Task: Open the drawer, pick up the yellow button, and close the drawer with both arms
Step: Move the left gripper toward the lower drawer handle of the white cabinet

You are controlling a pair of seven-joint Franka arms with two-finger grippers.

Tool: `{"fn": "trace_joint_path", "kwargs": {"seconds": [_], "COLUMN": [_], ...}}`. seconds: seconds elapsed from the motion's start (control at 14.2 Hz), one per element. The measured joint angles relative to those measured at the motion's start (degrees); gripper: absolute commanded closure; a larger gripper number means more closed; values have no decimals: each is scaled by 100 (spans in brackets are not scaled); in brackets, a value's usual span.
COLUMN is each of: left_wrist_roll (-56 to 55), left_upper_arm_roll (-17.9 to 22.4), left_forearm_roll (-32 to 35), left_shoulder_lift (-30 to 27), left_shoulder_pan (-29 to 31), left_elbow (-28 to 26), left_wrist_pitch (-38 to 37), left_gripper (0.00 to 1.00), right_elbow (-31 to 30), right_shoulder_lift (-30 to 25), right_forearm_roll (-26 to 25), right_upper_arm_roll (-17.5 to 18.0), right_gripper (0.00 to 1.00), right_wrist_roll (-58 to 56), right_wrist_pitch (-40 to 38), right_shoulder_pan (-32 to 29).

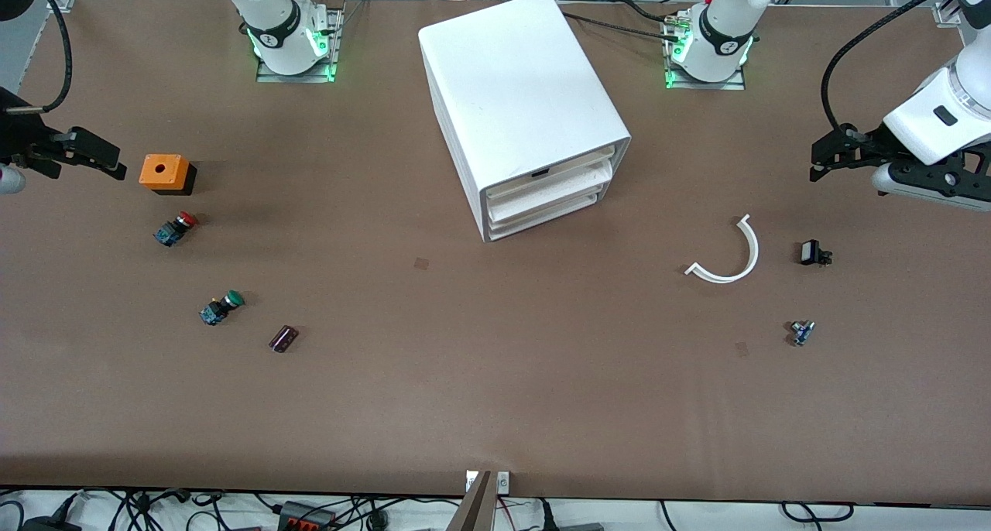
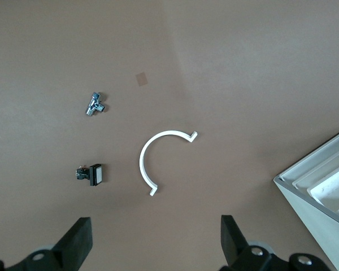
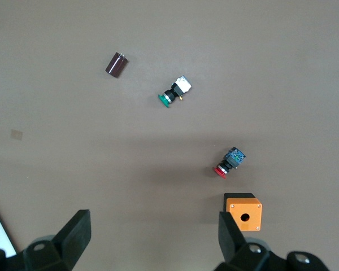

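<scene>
With both grippers, left (image 1: pixel 822 159) and right (image 1: pixel 108 163), held spread over opposite table ends, the closed top drawer (image 1: pixel 551 169) of the central cabinet (image 1: pixel 515 90) is best hooked squarely at its handle notch; no orange-capped button is seen.

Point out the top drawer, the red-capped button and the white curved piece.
top drawer (image 1: pixel 551 172), front view, front face.
red-capped button (image 1: pixel 175 227), front view, body.
white curved piece (image 1: pixel 749 262), front view, arc.

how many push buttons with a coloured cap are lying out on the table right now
2. The red-capped button lies beside the orange box, nearer the front camera. The green-capped button lies nearer still. More may be hidden in the cabinet's shut drawers.
</scene>
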Motion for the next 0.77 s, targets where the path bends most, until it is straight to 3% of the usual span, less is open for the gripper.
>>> {"fn": "trace_joint_path", "kwargs": {"seconds": [0.77], "left_wrist_roll": [-14], "left_upper_arm_roll": [-2], "left_forearm_roll": [-53], "left_shoulder_lift": [0], "left_shoulder_pan": [0], "left_elbow": [1], "left_wrist_pitch": [-256], "left_gripper": [0], "right_elbow": [0], "right_shoulder_lift": [0], "right_forearm_roll": [0], "right_upper_arm_roll": [0], "right_gripper": [0], "right_wrist_roll": [0], "right_wrist_pitch": [-5], "right_shoulder_pan": [-1]}}
